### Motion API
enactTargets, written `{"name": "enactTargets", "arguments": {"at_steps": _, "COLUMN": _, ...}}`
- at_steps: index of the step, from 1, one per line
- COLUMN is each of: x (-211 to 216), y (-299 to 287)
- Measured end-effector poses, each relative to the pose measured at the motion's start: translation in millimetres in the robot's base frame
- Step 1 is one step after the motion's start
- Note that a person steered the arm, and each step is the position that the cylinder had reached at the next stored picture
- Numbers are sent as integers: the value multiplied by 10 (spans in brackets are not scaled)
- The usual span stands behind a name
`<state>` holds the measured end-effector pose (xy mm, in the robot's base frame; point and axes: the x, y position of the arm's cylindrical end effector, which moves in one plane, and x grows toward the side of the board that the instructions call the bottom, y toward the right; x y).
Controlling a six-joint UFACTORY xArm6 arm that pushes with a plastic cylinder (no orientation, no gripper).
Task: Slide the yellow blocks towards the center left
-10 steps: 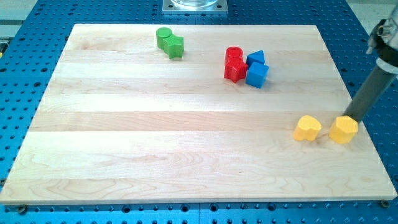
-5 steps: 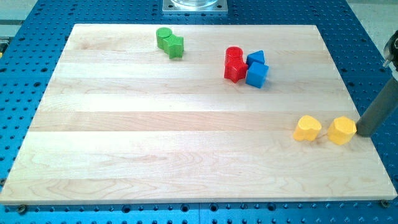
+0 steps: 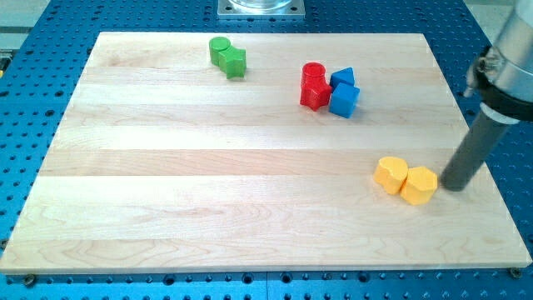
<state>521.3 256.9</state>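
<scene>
Where the two yellow blocks sit, low on the view's right part of the wooden worktop (image 3: 208,192), they press against each other: the yellow heart-shaped block (image 3: 390,175) toward the view's left and the yellow hexagonal block (image 3: 419,185) just below and to its right. Both lie well apart from the centre left of the board.

Just beside the hexagonal block, on its right, the dark rod (image 3: 468,152) comes down at a slant from the view's upper right. Its lower end, my tip (image 3: 452,185), meets the wood close to that block; whether it actually touches the block cannot be told, as a thin strip of wood seems to show between them. The rod's upper part joins a pale cylindrical housing (image 3: 505,71) that the view's right edge and top cut off, so nothing further of the arm shows. The arm carries no claw, so nothing is spread, pinched or held; only the rod reaches the board.

Farther up, near the view's middle right, a red cylinder (image 3: 313,73) and a red star-like block (image 3: 314,94) stand touching a blue triangular block (image 3: 343,77) and a blue cube (image 3: 344,100). Near the top edge, left of centre, a green cylinder (image 3: 220,50) touches a green star-like block (image 3: 235,62). Around the board lies a blue perforated base (image 3: 33,100).
</scene>
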Motion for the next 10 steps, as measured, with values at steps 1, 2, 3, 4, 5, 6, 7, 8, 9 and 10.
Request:
{"name": "enactTargets", "arguments": {"at_steps": 1, "x": 171, "y": 69}}
{"name": "enactTargets", "arguments": {"at_steps": 2, "x": 232, "y": -85}}
{"name": "enactTargets", "arguments": {"at_steps": 3, "x": 118, "y": -422}}
{"name": "enactTargets", "arguments": {"at_steps": 4, "x": -44, "y": -855}}
{"name": "enactTargets", "arguments": {"at_steps": 5, "x": -122, "y": -1152}}
{"name": "enactTargets", "arguments": {"at_steps": 6, "x": -187, "y": -1395}}
{"name": "enactTargets", "arguments": {"at_steps": 7, "x": -251, "y": -1628}}
{"name": "enactTargets", "arguments": {"at_steps": 8, "x": -347, "y": -1939}}
{"name": "enactTargets", "arguments": {"at_steps": 9, "x": -381, "y": -2368}}
{"name": "enactTargets", "arguments": {"at_steps": 10, "x": -436, "y": -2762}}
